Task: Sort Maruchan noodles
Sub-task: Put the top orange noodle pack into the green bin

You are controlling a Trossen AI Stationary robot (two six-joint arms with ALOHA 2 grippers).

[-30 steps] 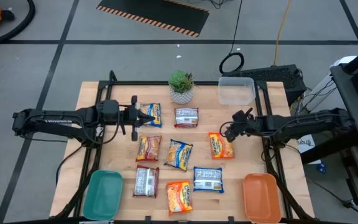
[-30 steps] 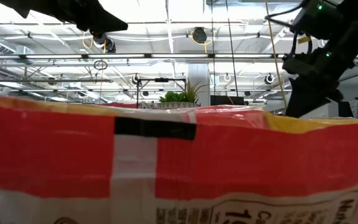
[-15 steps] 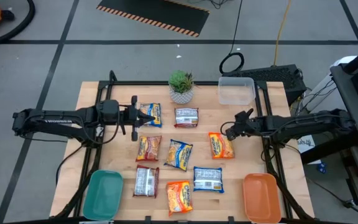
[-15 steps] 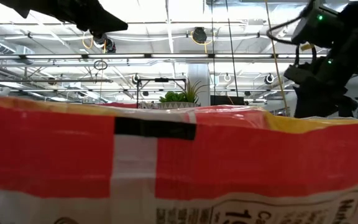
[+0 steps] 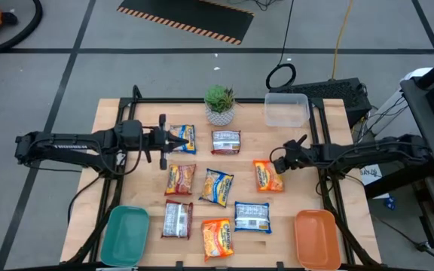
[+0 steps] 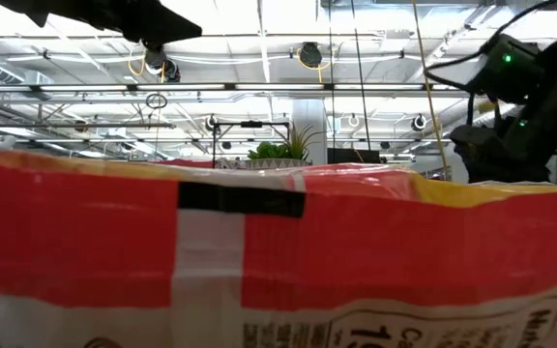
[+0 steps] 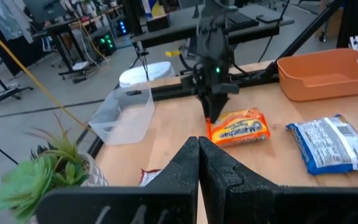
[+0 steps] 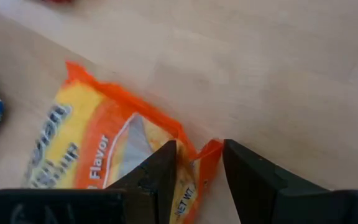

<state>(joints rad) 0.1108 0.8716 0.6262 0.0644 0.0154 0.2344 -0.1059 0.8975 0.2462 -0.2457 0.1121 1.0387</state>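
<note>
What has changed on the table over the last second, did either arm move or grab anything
The right claw came down onto the orange noodle packet at the table's right side; in the right wrist view its fingers now straddle the packet's corner, not yet closed on it. The packet itself has not moved yet. The left claw stayed over the yellow-and-blue packet, and the other packets and both trays did not move.

A wooden table holds eight noodle packets spread around its middle. A small potted plant sits at 12 o'clock. A clear tub sits at 1 o'clock. A teal tray lies at 7 o'clock, and an orange tray at 5 o'clock.
</note>
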